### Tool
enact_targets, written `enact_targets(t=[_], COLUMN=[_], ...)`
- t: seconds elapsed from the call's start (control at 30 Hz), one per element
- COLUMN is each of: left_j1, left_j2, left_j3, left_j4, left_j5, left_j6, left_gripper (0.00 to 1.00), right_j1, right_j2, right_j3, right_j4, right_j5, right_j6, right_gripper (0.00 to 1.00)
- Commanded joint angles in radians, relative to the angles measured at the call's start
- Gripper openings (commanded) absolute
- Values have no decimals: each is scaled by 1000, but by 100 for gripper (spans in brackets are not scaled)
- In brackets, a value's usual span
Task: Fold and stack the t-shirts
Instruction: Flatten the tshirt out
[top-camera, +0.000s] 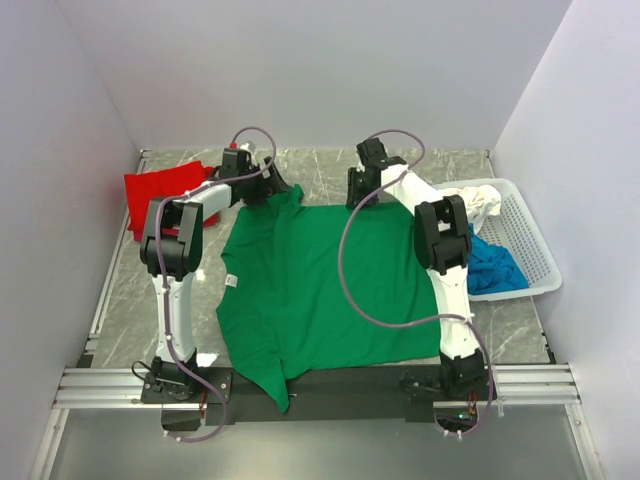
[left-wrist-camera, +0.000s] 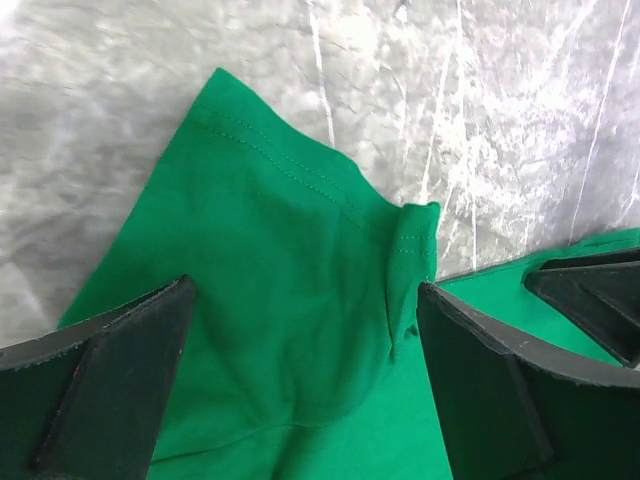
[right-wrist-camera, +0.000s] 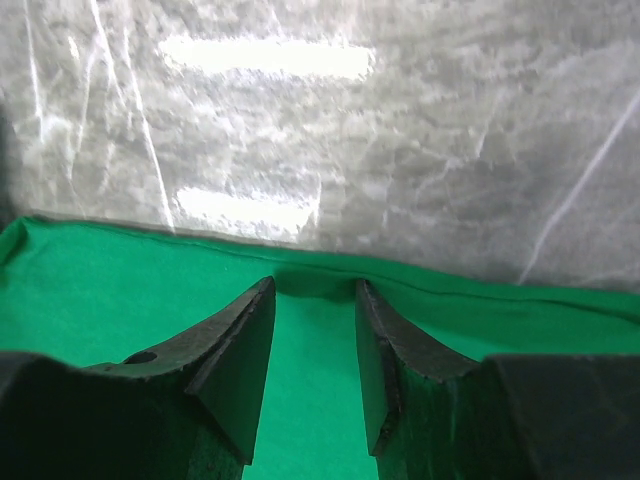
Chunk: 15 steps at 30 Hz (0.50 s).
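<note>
A bright green t-shirt (top-camera: 320, 280) lies spread flat on the marble table, with a small white label (top-camera: 231, 281) at its left edge. My left gripper (top-camera: 270, 185) hovers wide open over the shirt's far-left sleeve (left-wrist-camera: 280, 270), one finger on each side of it (left-wrist-camera: 305, 290). At the shirt's far edge (right-wrist-camera: 120, 290), my right gripper (top-camera: 358, 190) has its jaws partly apart, tips down on the cloth just inside the hem (right-wrist-camera: 315, 285). A red t-shirt (top-camera: 150, 190) lies folded at the far left. A blue t-shirt (top-camera: 495, 265) and a white one (top-camera: 480, 205) sit in the basket.
A white plastic lattice basket (top-camera: 535, 250) stands at the right edge of the table. White walls enclose the left, back and right. Bare marble (right-wrist-camera: 400, 130) shows beyond the shirt's far edge. A metal rail (top-camera: 320, 385) runs along the near edge.
</note>
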Motion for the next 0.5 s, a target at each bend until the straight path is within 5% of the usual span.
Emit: enact_targets(t=[0.0,0.47], left_j1=[32,70], left_j2=[30,51], left_j3=[43,221], left_j4=[-10,-90], left_j5=[17,-55], left_j6=[-14,38], left_gripper=[99,99], right_j1=[10,10], right_j2=[48,119], right_j3=[81,260], right_j4=[-33,-39], right_j5=[-27,-122], right_j6=[10,6], right_gripper=[45,47])
